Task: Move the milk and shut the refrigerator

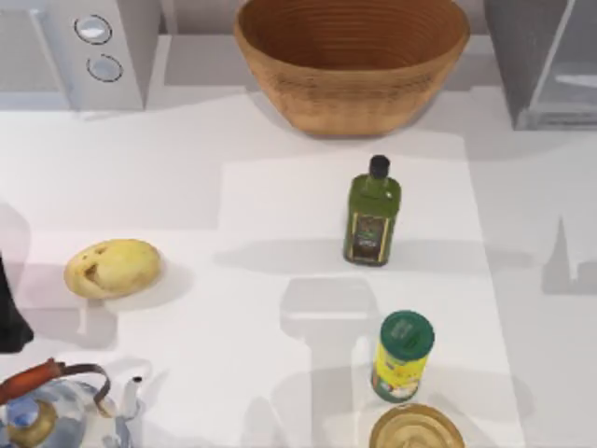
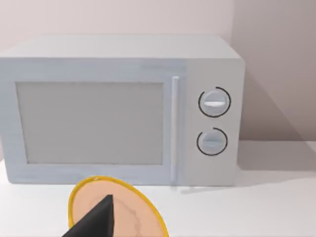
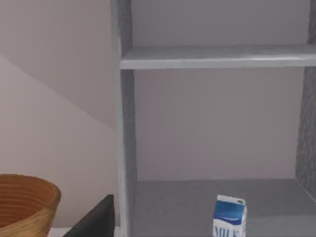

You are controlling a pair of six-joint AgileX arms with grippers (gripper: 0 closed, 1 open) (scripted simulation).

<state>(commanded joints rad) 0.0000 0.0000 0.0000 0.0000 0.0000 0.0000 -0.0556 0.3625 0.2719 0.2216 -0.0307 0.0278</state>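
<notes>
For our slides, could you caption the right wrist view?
Milk carton standing inside the open refrigerator, basket alongside.

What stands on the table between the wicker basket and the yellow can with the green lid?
In the top view, a green bottle with a black cap stands between the wicker basket and the yellow can, apart from both.

Left arm (image 1: 11, 317) at table's left edge
</notes>
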